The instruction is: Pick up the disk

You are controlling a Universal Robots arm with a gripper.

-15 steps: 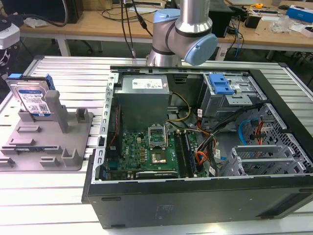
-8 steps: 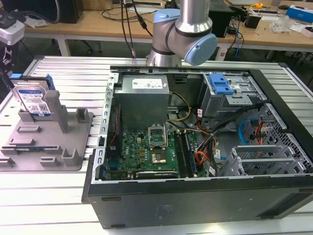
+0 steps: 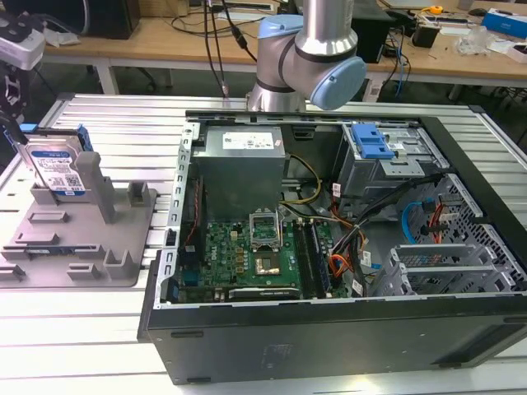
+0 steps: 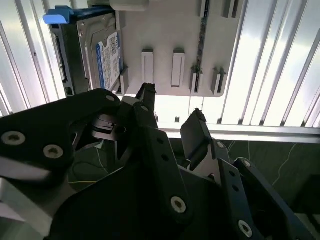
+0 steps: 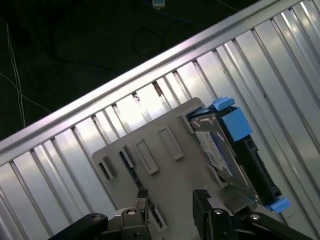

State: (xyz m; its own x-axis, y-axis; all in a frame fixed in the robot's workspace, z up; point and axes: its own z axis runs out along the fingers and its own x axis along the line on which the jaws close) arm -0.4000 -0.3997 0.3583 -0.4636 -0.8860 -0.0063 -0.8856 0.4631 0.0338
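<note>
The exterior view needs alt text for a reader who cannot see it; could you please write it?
The disk stands on edge in a grey holder at the exterior view's left, on a ribbed metal table. An open computer case lies beside it, circuit board showing, with the robot arm behind.

Silver arm (image 3: 324, 25), pale blue joint caps (image 3: 339, 82), black tool (image 4: 171, 105) (silver screws (image 4: 171, 203))

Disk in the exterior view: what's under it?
The grey holder, which lies on the ribbed metal table. The disk stands on edge in it, beside an upright post. Where its lower edge meets the holder is covered by the disk itself.
</note>
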